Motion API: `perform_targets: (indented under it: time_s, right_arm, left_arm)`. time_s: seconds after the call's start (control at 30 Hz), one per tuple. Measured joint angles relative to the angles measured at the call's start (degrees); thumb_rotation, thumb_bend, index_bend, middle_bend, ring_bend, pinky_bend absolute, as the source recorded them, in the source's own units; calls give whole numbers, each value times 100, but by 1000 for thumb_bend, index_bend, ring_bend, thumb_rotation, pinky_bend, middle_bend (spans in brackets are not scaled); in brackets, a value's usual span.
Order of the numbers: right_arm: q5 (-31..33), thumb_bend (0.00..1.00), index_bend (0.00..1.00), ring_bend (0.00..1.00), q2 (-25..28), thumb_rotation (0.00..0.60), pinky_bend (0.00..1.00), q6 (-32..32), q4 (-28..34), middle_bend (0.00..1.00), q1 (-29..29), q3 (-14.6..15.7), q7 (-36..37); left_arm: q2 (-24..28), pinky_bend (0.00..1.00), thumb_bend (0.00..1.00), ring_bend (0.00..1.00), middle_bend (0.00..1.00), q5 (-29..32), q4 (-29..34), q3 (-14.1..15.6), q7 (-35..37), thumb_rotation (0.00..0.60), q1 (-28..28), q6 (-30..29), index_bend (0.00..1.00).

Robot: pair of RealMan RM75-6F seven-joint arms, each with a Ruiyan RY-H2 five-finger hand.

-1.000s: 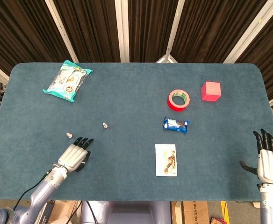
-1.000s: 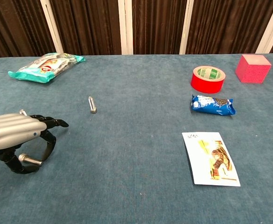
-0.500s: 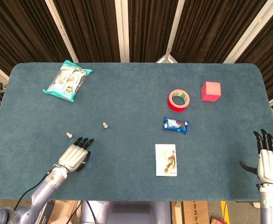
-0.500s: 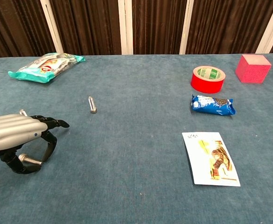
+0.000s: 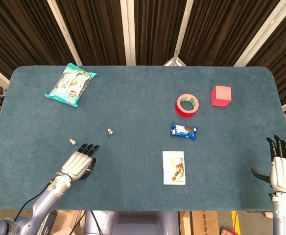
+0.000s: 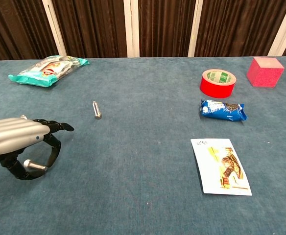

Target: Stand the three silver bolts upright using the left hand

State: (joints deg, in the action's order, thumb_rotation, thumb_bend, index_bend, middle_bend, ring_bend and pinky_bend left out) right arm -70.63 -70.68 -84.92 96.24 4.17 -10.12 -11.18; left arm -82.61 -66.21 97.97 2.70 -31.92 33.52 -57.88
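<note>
teal table (image 5: 133, 98), red tape roll (image 5: 187, 105), pink cube (image 5: 221, 95), blue snack wrapper (image 5: 184, 130), silver bolts (image 6: 97, 109)

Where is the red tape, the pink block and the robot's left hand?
red tape (image 5: 187, 105), head view, on the top of its ring.
pink block (image 6: 265, 72), chest view, on its front face.
left hand (image 6: 15, 138), chest view, on its silver back.

Your head camera sits high, looking steeply down on the whole table (image 5: 133, 98). Your chest camera sits low at the near edge, looking across toward the curtain (image 6: 157, 27), closer in. Both share the tape roll (image 5: 187, 105), pink cube (image 6: 265, 71) and left hand (image 6: 15, 139).
</note>
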Motion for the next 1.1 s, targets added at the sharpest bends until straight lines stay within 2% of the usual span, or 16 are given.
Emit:
perform_targets:
  time_s: [0.27, 0.67, 1.1]
  right_arm:
    - [12, 0, 134, 0, -6, 600, 0, -16, 6, 37, -3, -9, -2]
    - [36, 0, 134, 0, -26, 600, 0, -34, 15, 37, -6, -19, -27]
    - [54, 0, 135, 0, -62, 600, 0, -69, -8, 37, -12, -37, -35]
  left_arm:
    - [24, 0, 581, 0, 18, -257, 4, -45, 668, 600, -55, 33, 603]
    - [4, 0, 582, 0, 21, -874, -178, -87, 2111, 600, -168, 108, 605]
    - [-156, 0, 581, 0, 20, -1517, -615, -83, 4202, 600, -243, 174, 606]
